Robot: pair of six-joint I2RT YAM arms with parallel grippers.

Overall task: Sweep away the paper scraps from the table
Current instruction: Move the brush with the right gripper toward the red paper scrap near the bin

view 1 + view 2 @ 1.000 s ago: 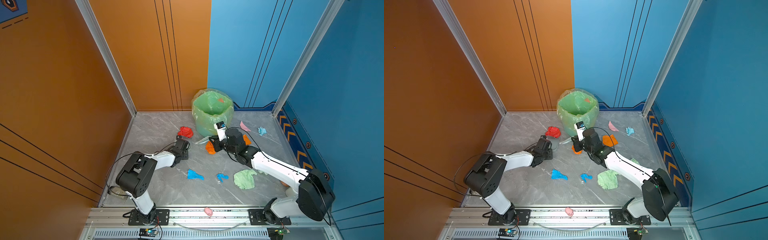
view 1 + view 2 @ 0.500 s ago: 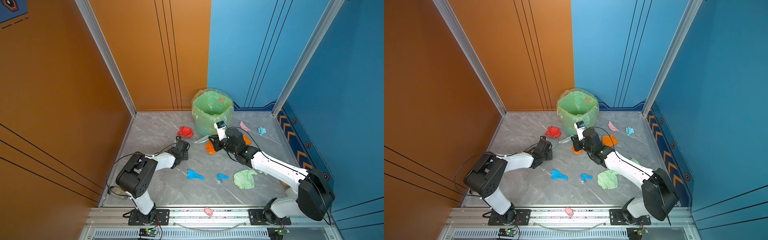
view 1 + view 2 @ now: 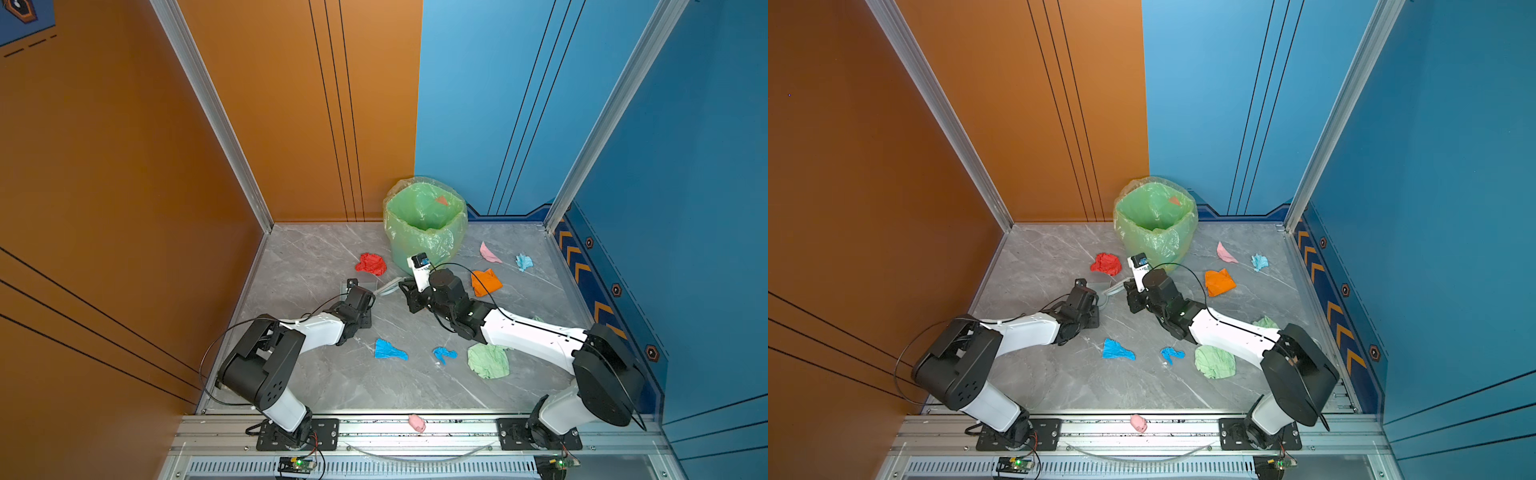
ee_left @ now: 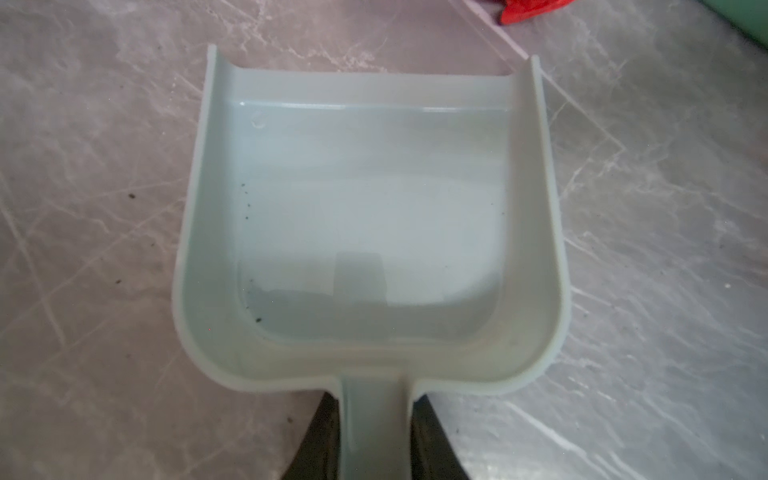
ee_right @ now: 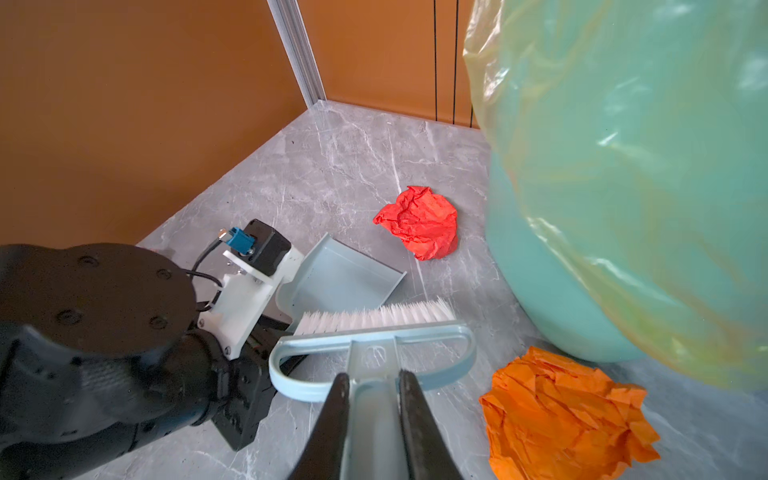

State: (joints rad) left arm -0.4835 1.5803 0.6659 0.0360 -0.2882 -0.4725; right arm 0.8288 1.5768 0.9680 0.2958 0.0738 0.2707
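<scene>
My left gripper (image 4: pixel 376 399) is shut on the handle of a pale blue dustpan (image 4: pixel 370 216) lying flat on the grey table (image 3: pixel 316 257). My right gripper (image 5: pixel 374 378) is shut on the handle of a matching brush (image 5: pixel 374 320), its white bristles at the pan's side. A red paper scrap (image 5: pixel 419 220) lies just beyond the pan, and an orange one (image 5: pixel 565 415) beside the brush. In both top views more scraps lie around: red (image 3: pixel 370 263), orange (image 3: pixel 485 282), pink (image 3: pixel 488 252), light blue (image 3: pixel 523 262), blue (image 3: pixel 388 350), green (image 3: pixel 488 360).
A green bin with a yellow-green liner (image 3: pixel 424 224) stands at the back, close to the brush. Orange and blue walls close the table at the left, back and right. A small pink pig figurine (image 3: pixel 417 422) sits on the front aluminium rail.
My left gripper's jaws have closed on the dustpan handle. The right gripper has shifted slightly, and the orange wad beside it no longer shows in the top views.
</scene>
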